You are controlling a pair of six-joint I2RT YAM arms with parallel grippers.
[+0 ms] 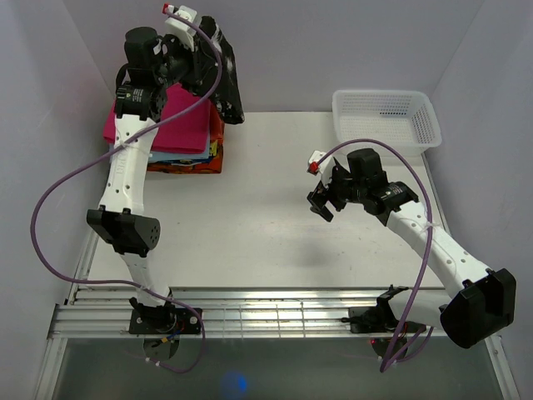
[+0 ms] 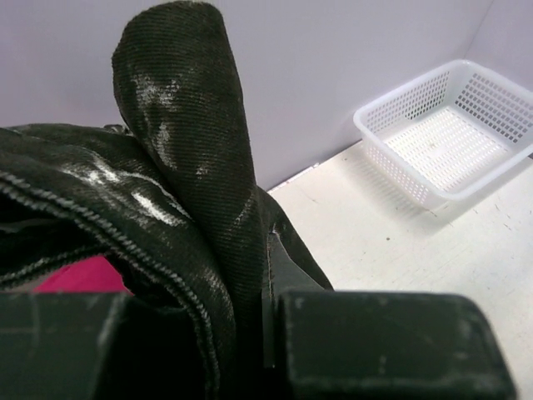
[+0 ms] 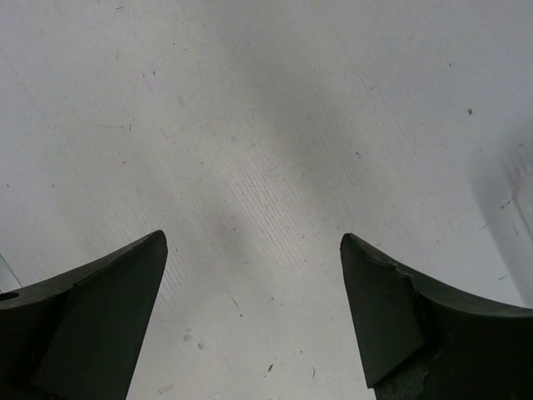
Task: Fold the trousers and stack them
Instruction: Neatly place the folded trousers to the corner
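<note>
The trousers (image 1: 226, 87) are held bunched at the far-left corner of the table (image 1: 266, 242), over a stack of folded cloths (image 1: 179, 125), with a thick fold pinched in the left gripper (image 2: 241, 350). The right gripper (image 3: 254, 308) is spread wide over bare tabletop, nothing between its 2 fingers. The fabric is judged thick, stiff and fairly heavy, so a hold at a hem or waistband edge is advised, as loose folds are likely to stay bunched.

We see a white table (image 1: 266, 217) carrying a white mesh basket (image 1: 390, 142) at its far right corner and a stack of folded cloths (image 1: 179, 137) at the far left, orange lowest
</note>
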